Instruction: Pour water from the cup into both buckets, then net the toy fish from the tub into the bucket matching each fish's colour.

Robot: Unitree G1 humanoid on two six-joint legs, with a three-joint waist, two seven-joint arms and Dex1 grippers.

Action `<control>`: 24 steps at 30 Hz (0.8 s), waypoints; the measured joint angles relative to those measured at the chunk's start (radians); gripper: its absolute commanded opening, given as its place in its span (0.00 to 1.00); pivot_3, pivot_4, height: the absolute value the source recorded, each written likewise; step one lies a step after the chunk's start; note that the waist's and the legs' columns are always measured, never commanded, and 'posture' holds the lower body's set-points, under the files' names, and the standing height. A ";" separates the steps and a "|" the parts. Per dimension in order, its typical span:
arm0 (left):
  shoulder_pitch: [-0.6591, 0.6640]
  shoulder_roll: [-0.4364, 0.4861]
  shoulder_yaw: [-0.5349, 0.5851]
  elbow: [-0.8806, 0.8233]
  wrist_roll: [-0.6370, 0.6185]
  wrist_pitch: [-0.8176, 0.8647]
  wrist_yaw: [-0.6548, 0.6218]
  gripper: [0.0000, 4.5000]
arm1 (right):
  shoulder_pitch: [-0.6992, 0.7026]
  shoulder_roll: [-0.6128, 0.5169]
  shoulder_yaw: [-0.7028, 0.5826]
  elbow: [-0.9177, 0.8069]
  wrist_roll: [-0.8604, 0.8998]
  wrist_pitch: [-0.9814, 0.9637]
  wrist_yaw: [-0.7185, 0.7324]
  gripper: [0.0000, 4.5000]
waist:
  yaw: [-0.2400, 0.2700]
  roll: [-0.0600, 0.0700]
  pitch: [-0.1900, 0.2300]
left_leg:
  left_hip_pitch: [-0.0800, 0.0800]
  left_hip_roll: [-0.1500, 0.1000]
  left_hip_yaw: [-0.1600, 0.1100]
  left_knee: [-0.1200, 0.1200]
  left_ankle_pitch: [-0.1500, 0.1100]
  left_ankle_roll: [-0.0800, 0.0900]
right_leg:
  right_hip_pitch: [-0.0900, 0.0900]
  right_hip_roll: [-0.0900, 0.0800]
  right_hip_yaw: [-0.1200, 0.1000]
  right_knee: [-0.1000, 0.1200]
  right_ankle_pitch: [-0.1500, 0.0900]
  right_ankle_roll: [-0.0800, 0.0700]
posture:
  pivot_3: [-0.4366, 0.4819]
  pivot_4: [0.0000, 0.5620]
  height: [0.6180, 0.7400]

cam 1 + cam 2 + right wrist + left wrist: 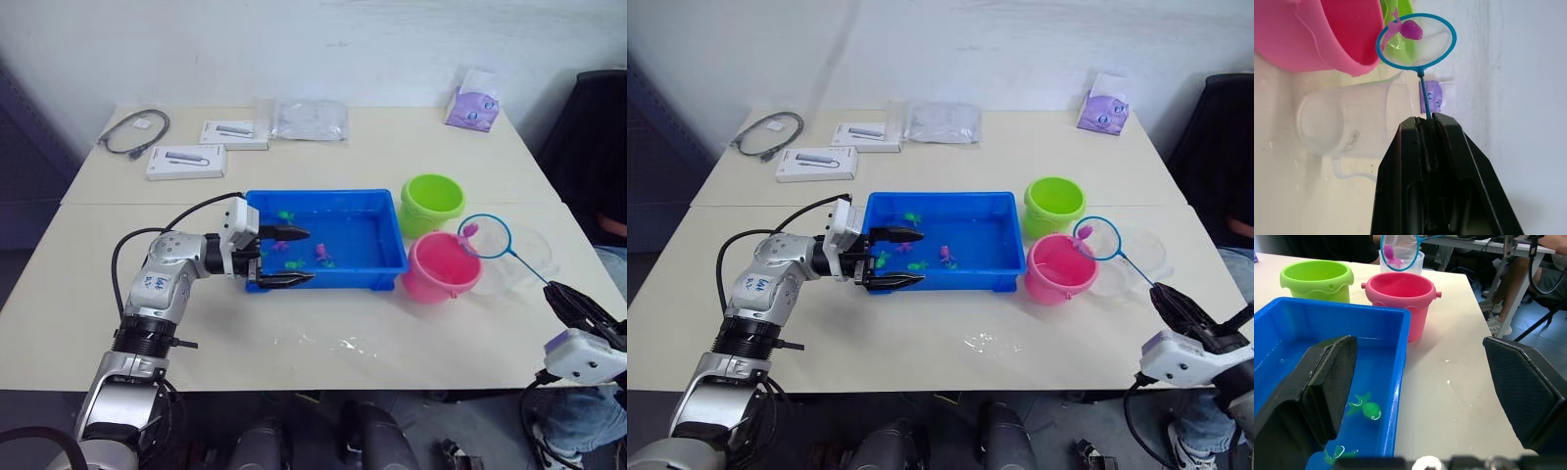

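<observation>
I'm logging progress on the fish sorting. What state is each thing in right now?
Left gripper: open, fingers either side of the tub's near wall.
Right gripper: shut on the net handle.
Net: held up, one pink fish inside.
Tub: holds water and fish.
Pink bucket: upright.
Green bucket: upright.
Cup: upright to the right of the pink bucket.

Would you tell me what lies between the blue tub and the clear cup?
The pink plastic bucket stands between the blue tub and clear cup, seen from the head.
</observation>
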 measured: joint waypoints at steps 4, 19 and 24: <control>0.000 -0.001 0.000 -0.004 0.000 0.000 0.004 0.98 | -0.003 -0.035 0.009 0.051 -0.178 -0.082 -0.166 0.00 | -0.001 0.000 0.000 | 0.000 0.000 0.001 0.000 0.000 0.000 | 0.000 0.000 0.001 0.000 0.000 0.000 | 0.48 0.27 1.00; 0.009 -0.019 0.000 -0.032 -0.001 0.005 0.014 0.98 | -0.014 -0.147 0.110 0.098 -0.353 -0.101 -0.401 0.00 | -0.002 0.000 0.000 | 0.001 0.001 0.001 0.000 0.000 -0.001 | 0.000 0.001 0.003 0.000 0.000 0.000 | 0.48 0.27 1.00; 0.019 -0.020 0.000 -0.051 -0.003 0.020 0.020 0.98 | 0.013 -0.178 0.109 0.098 -0.337 -0.096 -0.399 0.00 | -0.001 0.000 0.000 | 0.001 0.000 0.002 0.000 0.000 -0.001 | 0.000 0.001 0.004 0.000 0.000 0.000 | 0.48 0.27 1.00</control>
